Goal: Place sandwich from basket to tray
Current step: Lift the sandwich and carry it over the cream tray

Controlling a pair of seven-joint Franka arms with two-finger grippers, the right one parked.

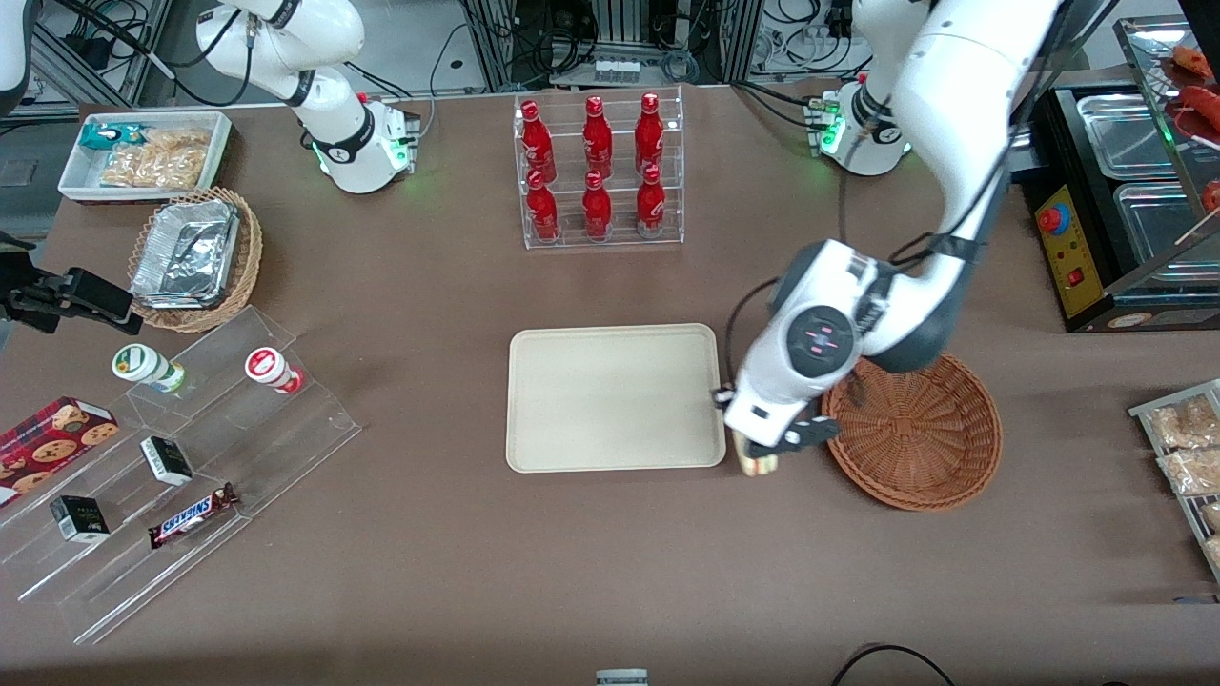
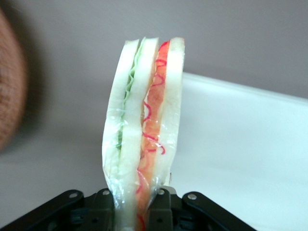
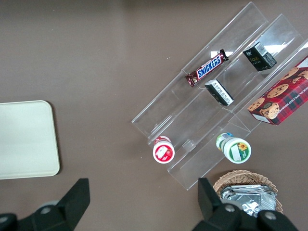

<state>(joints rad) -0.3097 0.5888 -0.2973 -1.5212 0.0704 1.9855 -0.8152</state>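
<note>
The sandwich (image 2: 144, 130) stands on edge, clamped in my gripper (image 1: 762, 455) above the desk (image 1: 610, 572) between basket (image 1: 913, 431) and tray (image 1: 613, 397), so the tray lies just beside it.

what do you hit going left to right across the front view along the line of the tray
Clear stepped display stand → tray → claw shut on the sandwich, just past the tray's edge → basket → rack of bagged snacks at the working arm's end.
</note>
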